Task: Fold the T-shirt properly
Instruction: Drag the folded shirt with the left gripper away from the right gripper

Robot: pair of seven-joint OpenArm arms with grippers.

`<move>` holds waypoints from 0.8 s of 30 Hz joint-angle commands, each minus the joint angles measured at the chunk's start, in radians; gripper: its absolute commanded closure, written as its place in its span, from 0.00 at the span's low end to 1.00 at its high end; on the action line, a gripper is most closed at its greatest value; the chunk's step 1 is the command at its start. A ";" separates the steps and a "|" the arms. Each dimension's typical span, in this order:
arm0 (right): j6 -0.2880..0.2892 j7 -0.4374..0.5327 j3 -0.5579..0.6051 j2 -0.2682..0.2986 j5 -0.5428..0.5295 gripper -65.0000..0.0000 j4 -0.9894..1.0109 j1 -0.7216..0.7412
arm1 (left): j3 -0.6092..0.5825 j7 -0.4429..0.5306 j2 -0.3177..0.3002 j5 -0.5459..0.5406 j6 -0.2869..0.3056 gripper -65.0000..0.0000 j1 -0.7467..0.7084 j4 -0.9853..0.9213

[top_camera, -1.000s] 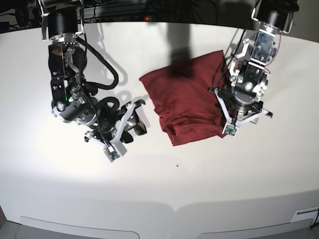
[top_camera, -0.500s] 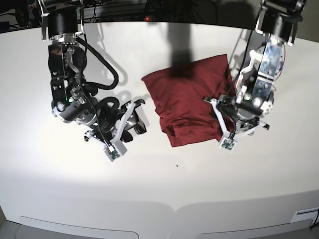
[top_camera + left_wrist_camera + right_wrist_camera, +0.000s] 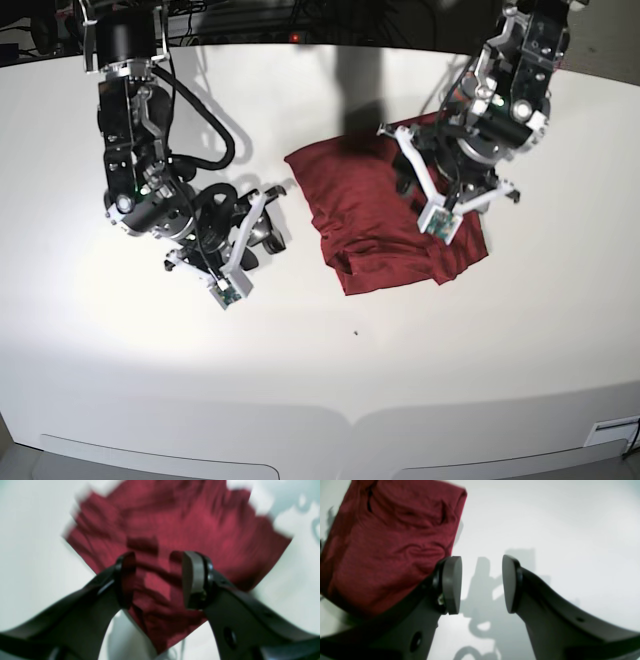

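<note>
Left gripper (image 3: 455, 190) has swung over the T-shirt (image 3: 365, 215), fingers open, empty; right's open, idle at 9 o'clock; next, tidy the fold.

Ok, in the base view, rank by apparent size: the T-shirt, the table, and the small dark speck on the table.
1. Table, largest by far.
2. T-shirt, partly hidden behind the left arm.
3. Dark speck, tiny.

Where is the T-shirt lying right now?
In the base view the folded T-shirt lies on the white table, right of centre, beneath the left end effector.
</note>
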State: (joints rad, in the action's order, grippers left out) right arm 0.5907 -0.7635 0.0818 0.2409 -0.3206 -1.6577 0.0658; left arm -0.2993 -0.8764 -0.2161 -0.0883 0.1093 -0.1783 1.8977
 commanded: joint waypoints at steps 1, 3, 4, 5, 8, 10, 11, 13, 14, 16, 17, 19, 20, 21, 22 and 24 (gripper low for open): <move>0.002 0.025 -0.004 0.003 -0.016 0.59 -0.019 0.022 | 0.004 0.025 0.003 0.009 -0.001 0.56 -0.003 -0.029; 0.002 0.026 -0.004 0.003 -0.016 0.59 -0.019 0.023 | 0.003 0.045 0.016 0.051 0.000 0.56 -0.005 -0.135; 0.002 0.027 -0.004 0.003 -0.016 0.59 -0.019 0.023 | 0.003 0.044 0.026 0.092 -0.001 0.56 0.000 -0.191; 0.002 0.027 -0.004 0.003 -0.016 0.59 -0.019 0.022 | 0.003 0.044 0.035 0.137 -0.001 0.56 0.008 -0.242; 0.002 0.028 -0.004 0.003 -0.016 0.59 -0.019 0.022 | 0.003 0.029 0.031 0.215 -0.001 0.56 0.041 -0.353; 0.002 0.028 -0.004 0.003 -0.016 0.59 -0.019 0.022 | 0.003 0.018 0.015 0.219 -0.002 0.56 0.060 -0.382; 0.002 0.028 -0.004 0.003 -0.016 0.59 -0.019 0.022 | 0.003 0.018 0.010 0.220 -0.002 0.56 0.066 -0.384; 0.002 0.027 -0.004 0.003 -0.017 0.59 -0.019 0.022 | 0.003 0.018 -0.004 0.220 -0.003 0.56 0.079 -0.384; 0.002 0.027 -0.004 0.003 -0.016 0.59 -0.019 0.022 | 0.003 0.018 -0.014 0.220 -0.002 0.56 0.085 -0.384; 0.002 0.027 -0.004 0.003 -0.016 0.59 -0.019 0.022 | 0.003 0.017 -0.032 0.219 -0.003 0.56 0.103 -0.383; 0.002 0.027 -0.004 0.003 -0.016 0.59 -0.019 0.022 | 0.003 0.017 -0.040 0.219 -0.004 0.56 0.115 -0.381; 0.002 0.026 -0.004 0.003 -0.016 0.59 -0.019 0.022 | 0.003 0.019 -0.051 0.215 -0.005 0.56 0.145 -0.378; 0.002 0.024 -0.004 0.003 -0.016 0.59 -0.019 0.022 | 0.003 0.018 -0.051 0.215 -0.005 0.56 0.164 -0.378; 0.002 0.021 -0.004 0.003 -0.016 0.59 -0.019 0.022 | 0.003 0.018 -0.050 0.215 -0.005 0.56 0.185 -0.378; 0.002 0.020 -0.004 0.003 -0.016 0.59 -0.019 0.023 | 0.003 0.018 -0.050 0.212 -0.005 0.56 0.207 -0.378; 0.002 0.018 -0.004 0.003 -0.016 0.59 -0.019 0.023 | 0.003 0.017 -0.050 0.203 -0.005 0.56 0.253 -0.378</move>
State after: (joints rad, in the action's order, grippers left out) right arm 0.5907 -0.7650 0.0799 0.2409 -0.3233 -1.6577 0.0681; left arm -0.3000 -0.8536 -0.2577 0.1093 0.1066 0.0605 1.5112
